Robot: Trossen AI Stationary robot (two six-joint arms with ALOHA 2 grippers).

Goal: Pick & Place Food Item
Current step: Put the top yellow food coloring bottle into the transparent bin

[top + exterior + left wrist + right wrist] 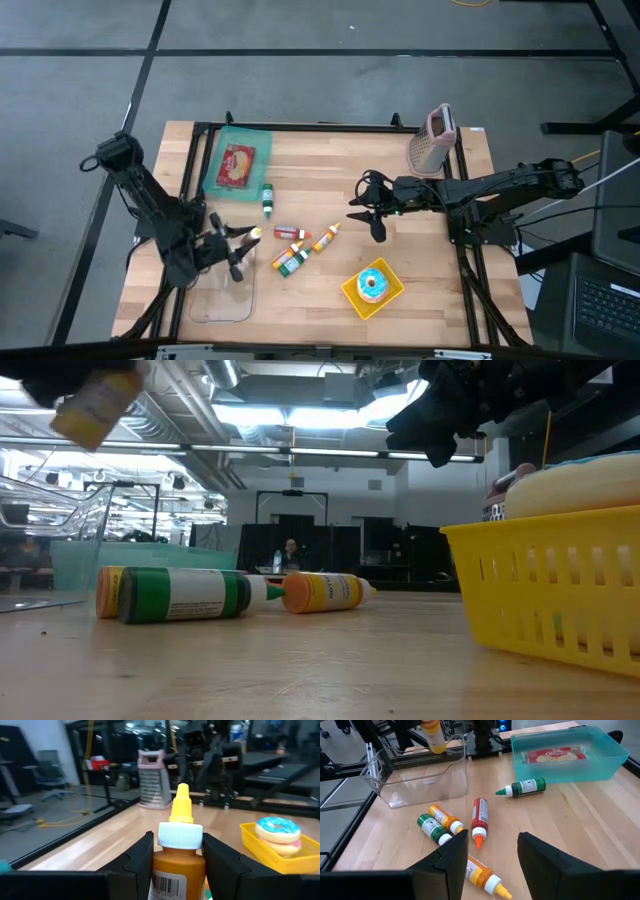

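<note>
Left gripper (243, 250) at the bench's (420, 260) eight o'clock, above the clear bin's (222, 295) rim, fingers (137, 862) clamped on the yellow-capped bottle (178, 857), long axis lifted, nozzle up; right gripper (368, 212), fingers parted and empty, hovers over open wood at three o'clock.

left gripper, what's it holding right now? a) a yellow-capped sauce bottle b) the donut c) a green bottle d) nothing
a: in the left wrist view the left gripper has its fingers closed on either side of a yellow-capped sauce bottle, while the donut sits in the yellow basket farther off.
</note>
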